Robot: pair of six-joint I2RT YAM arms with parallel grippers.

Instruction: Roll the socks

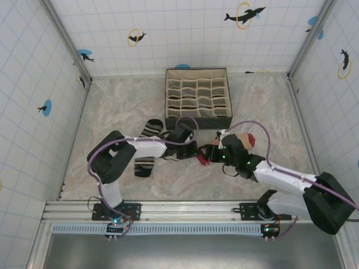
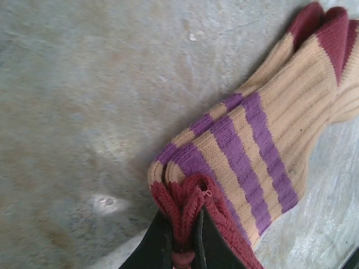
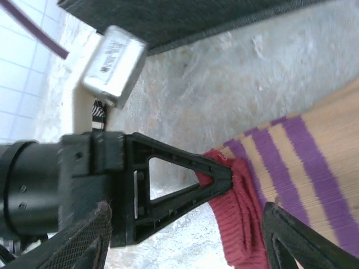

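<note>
Peach sock: the peach sock (image 2: pixel 269 117) lay flat on the table (image 2: pixel 84 84) between the two arms, its dark red cuff toward the left arm and its dark red toe (image 1: pixel 247 139) toward the right arm.
Stripes: they looked purple in both wrist views; from the top camera they were too small to make out.
Left gripper: the left gripper (image 2: pixel 185 227) had its fingers pressed together on the cuff, pinching a bunched fold of it. Only the fingertips showed there, since the bottom edge cut off the rest.
Same grip from the right wrist: a black triangular finger (image 3: pixel 185 179) clamped the cuff (image 3: pixel 241 213); its partner was hidden behind it.
Right gripper: the right gripper (image 3: pixel 188 227) held its fingers spread wide, one on either side of the cuff and touching nothing. Both fingers were cut off at the bottom edge.
Top view of the grip: the right arm's wrist and cables covered the middle of the peach sock, so only the cuff and toe showed.
Black sock: the black sock (image 1: pixel 151 129) with pale stripes lay left of the grippers, partly under the left arm, so its middle was hidden.
Box: a divided box (image 1: pixel 197 98) stood at the back of the table, its contents unclear.
</note>
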